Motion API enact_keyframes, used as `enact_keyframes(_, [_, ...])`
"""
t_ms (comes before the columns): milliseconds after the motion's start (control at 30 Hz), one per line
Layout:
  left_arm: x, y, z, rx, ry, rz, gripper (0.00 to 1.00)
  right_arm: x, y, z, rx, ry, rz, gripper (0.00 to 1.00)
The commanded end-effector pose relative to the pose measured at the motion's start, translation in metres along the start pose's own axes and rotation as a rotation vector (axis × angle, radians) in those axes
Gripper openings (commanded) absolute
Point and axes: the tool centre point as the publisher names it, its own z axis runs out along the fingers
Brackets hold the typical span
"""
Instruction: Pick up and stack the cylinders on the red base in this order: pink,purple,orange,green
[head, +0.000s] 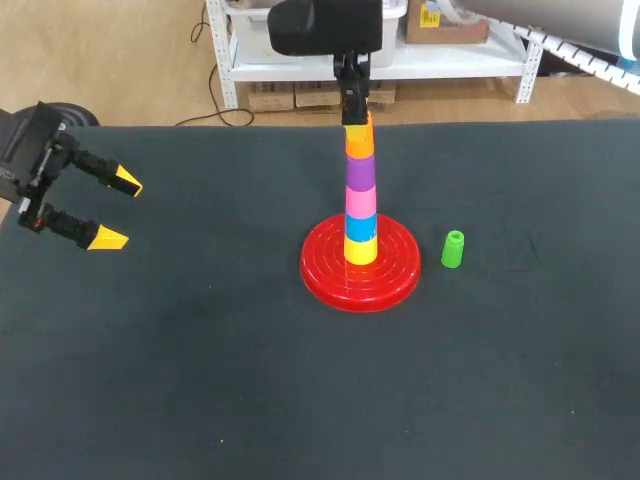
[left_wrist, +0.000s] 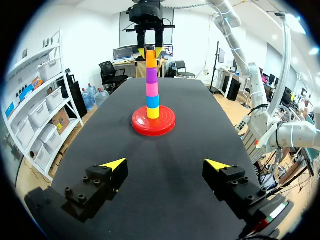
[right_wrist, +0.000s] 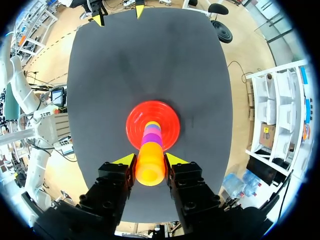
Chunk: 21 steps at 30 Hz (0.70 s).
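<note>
The broad dark matte table (head: 200, 380) fills my screens, and everything of the job sits on its middle and far half. My right gripper (head: 355, 118) hangs straight down over the centre. From its own wrist camera I look down past the fingers (right_wrist: 125, 172) onto the tower. My left gripper (head: 113, 210) is held low over the left side of the table, well apart from the tower. Its two yellow-tipped fingers are spread wide with nothing between them (left_wrist: 166, 164), and they point along the table toward the tower.

The round red plastic base (head: 390, 275) lies flat near the table's middle, its top ridged in concentric rings. From its centre rises a straight, upright column of five glossy pieces. A yellow cylinder (head: 361, 249) sits lowest, then a blue cylinder (head: 361, 227), a pink cylinder (head: 360, 202), a purple cylinder (head: 360, 172) and on top an orange plastic cylinder (head: 359, 142). Each piece tapers slightly upward.

The right gripper is clenched on the orange plastic cylinder. In the right wrist view its fingers press against both flanks (right_wrist: 150, 167), and in the left wrist view the yellow tips (left_wrist: 150, 51) flank its upper end.

A small green plastic cylinder (head: 453, 249) stands upright on the table just beside the base's right rim, not touching it.
</note>
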Motion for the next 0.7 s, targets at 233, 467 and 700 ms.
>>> enact_keyframes(233, [0.001, -0.001, 0.0, -0.003, -0.003, 0.003, 1.0, 0.003, 0.002, 0.009, -0.018, 0.0, 0.004, 0.0])
enact_keyframes(467, [0.001, -0.001, 0.0, -0.003, -0.003, 0.003, 1.0, 0.003, 0.003, 0.014, -0.023, -0.014, 0.006, 0.0])
enact_keyframes(700, [0.001, -0.001, 0.0, -0.003, -0.003, 0.003, 1.0, 0.001, 0.003, 0.015, -0.017, -0.028, 0.002, 0.0])
